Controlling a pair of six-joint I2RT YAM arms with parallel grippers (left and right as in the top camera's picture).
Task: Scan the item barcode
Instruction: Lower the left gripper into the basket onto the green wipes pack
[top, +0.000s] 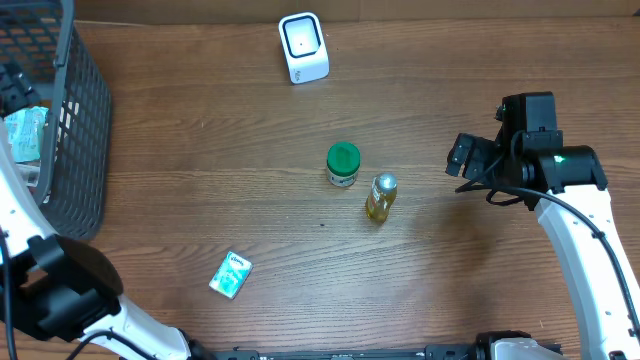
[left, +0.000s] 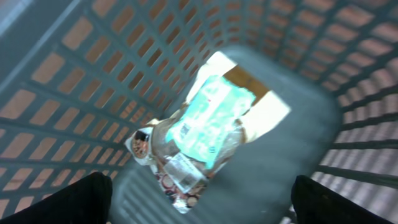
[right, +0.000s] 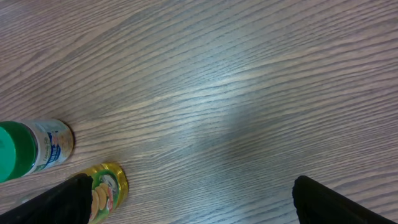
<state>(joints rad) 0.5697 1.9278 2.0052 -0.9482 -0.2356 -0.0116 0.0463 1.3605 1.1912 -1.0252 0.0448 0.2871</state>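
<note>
1. Overhead: the white barcode scanner (top: 303, 47) stands at the table's (top: 200, 210) far edge. A green-lidded jar (top: 343, 165) and a yellow bottle (top: 380, 197) stand mid-table, and a teal packet (top: 231, 274) lies nearer.
2. Left wrist: the left gripper (left: 202, 202), fingers wide, hangs over the dark basket (left: 74, 81), which holds blurred teal and clear packets (left: 211, 118).
3. Right wrist: the right gripper (right: 196, 205), wide and holding nothing, hovers over wood beside the jar and bottle.

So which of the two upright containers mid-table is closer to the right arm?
The yellow bottle with the silver cap; the green-lidded white jar stands just beyond it.
</note>
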